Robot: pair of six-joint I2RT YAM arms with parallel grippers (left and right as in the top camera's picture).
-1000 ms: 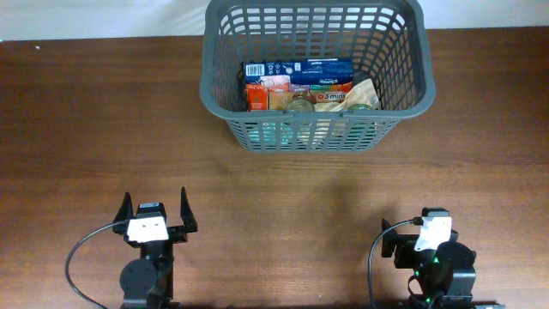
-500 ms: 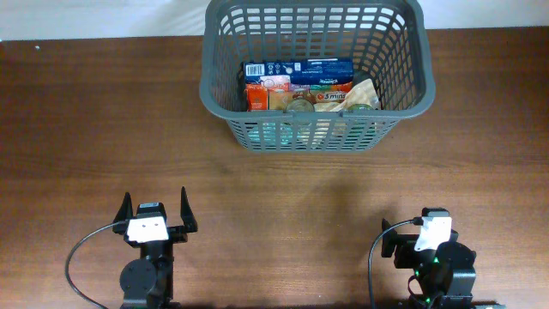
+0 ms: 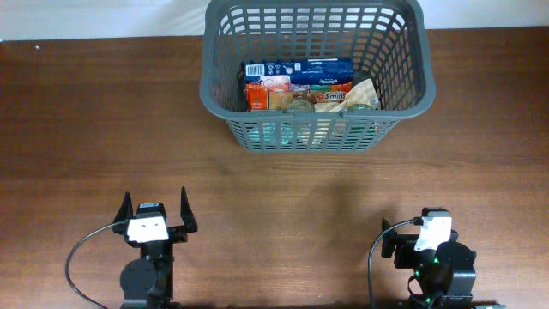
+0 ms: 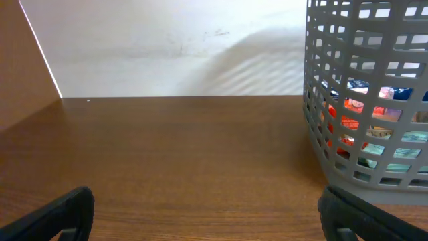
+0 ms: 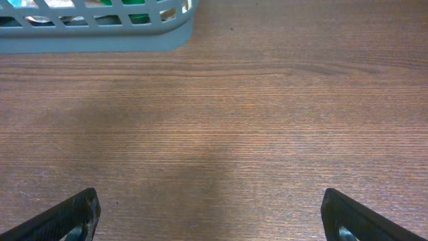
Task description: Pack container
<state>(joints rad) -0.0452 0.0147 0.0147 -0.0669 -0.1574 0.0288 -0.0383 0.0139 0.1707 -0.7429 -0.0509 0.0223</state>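
Grey container (image 3: 309,135) — groceries (image 3: 292,86) inside — on wooden table (image 3: 86,129).

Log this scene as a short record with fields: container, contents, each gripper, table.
container: dark grey basket, upright, toward the far side of the table
contents: blue box, orange packet, tan pouch, round can, all inside the basket
left gripper: open, empty, at the near side, apart from the basket
right gripper: open, empty, at the near side
table: brown wood
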